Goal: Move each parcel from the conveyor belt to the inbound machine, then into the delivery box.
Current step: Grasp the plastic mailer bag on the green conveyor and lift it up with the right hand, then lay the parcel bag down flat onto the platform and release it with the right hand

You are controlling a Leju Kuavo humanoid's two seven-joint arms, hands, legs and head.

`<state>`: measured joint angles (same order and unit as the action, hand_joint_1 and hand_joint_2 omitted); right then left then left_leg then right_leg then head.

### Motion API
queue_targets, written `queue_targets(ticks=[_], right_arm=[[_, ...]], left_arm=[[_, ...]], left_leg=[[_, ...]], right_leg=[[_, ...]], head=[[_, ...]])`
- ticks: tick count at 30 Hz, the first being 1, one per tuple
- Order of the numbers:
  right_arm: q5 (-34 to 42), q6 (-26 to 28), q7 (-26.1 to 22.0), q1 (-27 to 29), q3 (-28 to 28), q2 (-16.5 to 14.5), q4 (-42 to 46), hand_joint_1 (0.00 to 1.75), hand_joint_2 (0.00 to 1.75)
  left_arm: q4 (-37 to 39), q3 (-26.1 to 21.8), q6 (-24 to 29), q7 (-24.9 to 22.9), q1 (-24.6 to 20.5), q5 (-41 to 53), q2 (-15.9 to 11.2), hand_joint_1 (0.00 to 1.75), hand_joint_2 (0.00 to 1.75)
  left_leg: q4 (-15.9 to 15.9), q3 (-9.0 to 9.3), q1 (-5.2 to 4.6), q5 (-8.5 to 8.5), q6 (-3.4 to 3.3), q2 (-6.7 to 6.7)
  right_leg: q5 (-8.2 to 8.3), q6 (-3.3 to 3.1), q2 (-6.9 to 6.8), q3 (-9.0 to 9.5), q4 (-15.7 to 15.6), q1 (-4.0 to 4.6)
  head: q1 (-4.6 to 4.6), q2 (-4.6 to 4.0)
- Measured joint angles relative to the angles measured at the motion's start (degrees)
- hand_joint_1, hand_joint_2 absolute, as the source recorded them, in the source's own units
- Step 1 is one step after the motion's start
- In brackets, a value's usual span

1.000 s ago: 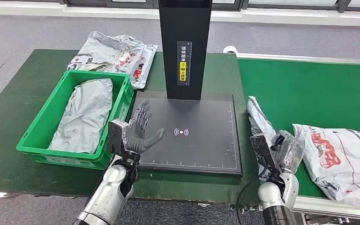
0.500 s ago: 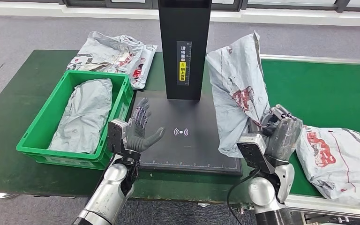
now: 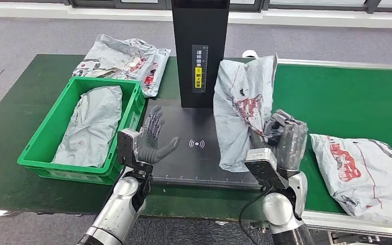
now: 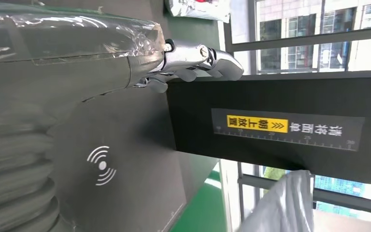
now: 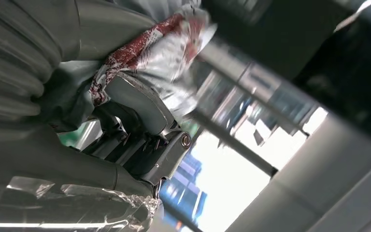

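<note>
Gripping a grey parcel by its lower right edge, the right hand is holding it upright above the right side of the inbound machine's black plate, fingers clamped on the crumpled plastic. The parcel is hanging tall and wrinkled, red print facing the camera, its top corner reaching up beside the machine's black column and its bottom edge dangling just over the plate. In the right wrist view the dark fingers are pinching the red-and-grey wrapper tight.

Over on the other side, the left hand is hovering at the plate's left edge, fingers spread apart and holding nothing, palm turned toward the white signal mark. The left wrist view is showing that same mark and the yellow label on the column.

Another parcel is lying flat on the green conveyor belt to the right, well apart from the held one. The green delivery box is sitting on the table left of the machine, with one grey parcel lying inside it. Behind the box, a further pile of grey bags is resting on the table.
</note>
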<state>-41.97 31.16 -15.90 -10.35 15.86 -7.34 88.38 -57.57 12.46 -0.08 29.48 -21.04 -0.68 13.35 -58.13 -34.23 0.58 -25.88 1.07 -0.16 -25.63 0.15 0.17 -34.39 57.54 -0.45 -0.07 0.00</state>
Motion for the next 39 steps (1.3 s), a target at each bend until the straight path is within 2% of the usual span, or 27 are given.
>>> queue_targets(ticks=[2, 5, 6, 9, 12, 16, 20, 23, 26, 30, 33, 36, 39], right_arm=[[3.03, -3.56, 0.38, -1.14, 2.11, 0.01, -1.25, 1.75, 1.75], [8.51, -9.5, 0.38, -3.39, 5.46, 0.01, -5.32, 0.44, 1.75], [9.64, -11.48, 0.91, -4.32, 6.51, 0.01, -7.3, 0.0, 1.31], [8.32, -19.89, 7.14, -7.19, 9.22, 0.05, -15.02, 0.0, 0.0], [5.04, -24.29, 11.25, -8.33, 11.45, 0.14, -23.35, 0.0, 0.0], [3.51, -24.3, 11.59, -8.34, 12.25, 0.26, -29.47, 0.0, 0.0], [2.1, -25.08, 12.2, -8.44, 12.33, 0.46, -32.23, 0.0, 0.0], [1.64, -23.68, 11.9, -8.81, 12.33, 0.48, -33.24, 0.0, 0.0], [1.25, -18.38, 10.78, -8.99, 12.33, 0.48, -33.36, 0.0, 0.0], [3.77, -9.78, 6.76, -8.59, 11.41, 0.48, -31.09, 0.0, 0.0], [9.64, -5.42, 0.53, -7.51, 9.32, 0.46, -27.59, 0.0, 0.0], [16.9, -3.45, -4.86, -6.1, 7.02, 0.46, -24.28, 0.0, 0.0], [22.96, -3.15, -7.61, -4.7, 4.97, 0.46, -21.96, 0.0, 0.0]], left_arm=[[0.23, 0.0, 0.16, 0.26, -0.17, -0.22, 0.03, 0.0, 1.75], [0.57, 0.0, 0.88, 0.95, -0.41, -0.88, 0.03, 0.0, 1.75], [0.66, 0.0, 1.32, 1.21, -0.56, -1.02, 0.03, 0.0, 1.75], [0.73, 0.0, 3.04, 1.29, -0.87, -1.57, -0.03, 0.0, 1.75], [0.64, 0.0, 5.32, 1.19, -0.91, -2.21, -0.19, 0.0, 1.75], [-0.26, -0.07, 10.06, 2.26, -0.86, -2.17, -0.27, 0.0, 1.75], [-1.26, -0.58, 11.98, 2.49, -0.72, -2.57, -0.34, 0.0, 1.75], [-2.01, -0.98, 12.73, 2.68, -0.37, -3.17, -0.43, 0.0, 1.75], [-2.79, -1.15, 14.22, 2.31, 0.3, -1.85, -0.6, 0.0, 1.75], [-2.23, -0.47, 15.8, -0.57, 0.85, 6.64, -1.12, 0.0, 1.75], [0.49, 1.65, 15.78, -1.84, 0.78, 14.42, -1.56, 0.0, 1.75], [4.61, 4.15, 16.25, -3.24, 0.23, 20.86, -1.86, 0.0, 1.75], [9.51, 6.77, 17.28, -5.79, -1.03, 27.22, -2.15, 0.0, 1.75]], left_leg=[[0.0, 0.0, 0.0, 0.01, 0.01, 0.0], [0.0, 0.0, 0.0, 0.02, 0.01, 0.01], [0.0, 0.0, 0.0, 0.03, 0.01, 0.01], [0.0, 0.02, 0.0, 0.04, 0.0, 0.0], [0.0, -0.03, 0.0, 0.07, 0.0, -0.16], [0.0, -0.1, 0.0, 0.08, 0.01, -0.24], [0.0, -0.11, 0.0, 0.06, -0.01, -0.23], [0.0, -0.11, 0.0, 0.06, -0.01, -0.22], [-0.01, -0.1, 0.0, 0.07, -0.01, -0.22], [-0.01, -0.08, 0.0, 0.08, 0.0, -0.21], [-0.01, -0.08, -0.01, 0.07, 0.0, -0.2], [-0.01, -0.08, -0.03, 0.06, -0.01, -0.17], [-0.01, -0.08, -0.04, 0.04, -0.03, -0.16]], right_leg=[[0.0, 0.0, 0.0, 0.0, 0.01, 0.0], [0.01, -0.02, 0.01, 0.0, 0.01, 0.0], [0.02, -0.02, 0.01, 0.0, 0.01, 0.0], [0.02, -0.02, -0.01, 0.03, 0.01, 0.0], [0.01, -0.02, -0.16, 0.03, 0.01, 0.0], [0.0, -0.02, -0.24, 0.01, 0.01, 0.0], [-0.01, -0.01, -0.23, 0.0, 0.0, -0.01], [-0.01, -0.01, -0.23, 0.0, -0.01, -0.01], [-0.01, -0.01, -0.23, -0.01, 0.0, -0.01], [0.0, -0.01, -0.22, -0.03, 0.0, -0.01], [-0.01, -0.01, -0.22, -0.03, -0.01, -0.02], [-0.01, -0.01, -0.18, -0.05, -0.02, -0.03], [-0.01, -0.01, -0.18, -0.05, -0.02, -0.04]], head=[[0.0, 0.0], [0.0, 0.0], [0.0, 0.0], [0.0, 0.0], [0.0, 0.0], [0.0, 0.0], [0.01, 0.0], [0.0, 0.0], [0.0, 0.0], [0.0, 0.0], [0.0, 0.0], [0.0, 0.0], [0.01, 0.0]])
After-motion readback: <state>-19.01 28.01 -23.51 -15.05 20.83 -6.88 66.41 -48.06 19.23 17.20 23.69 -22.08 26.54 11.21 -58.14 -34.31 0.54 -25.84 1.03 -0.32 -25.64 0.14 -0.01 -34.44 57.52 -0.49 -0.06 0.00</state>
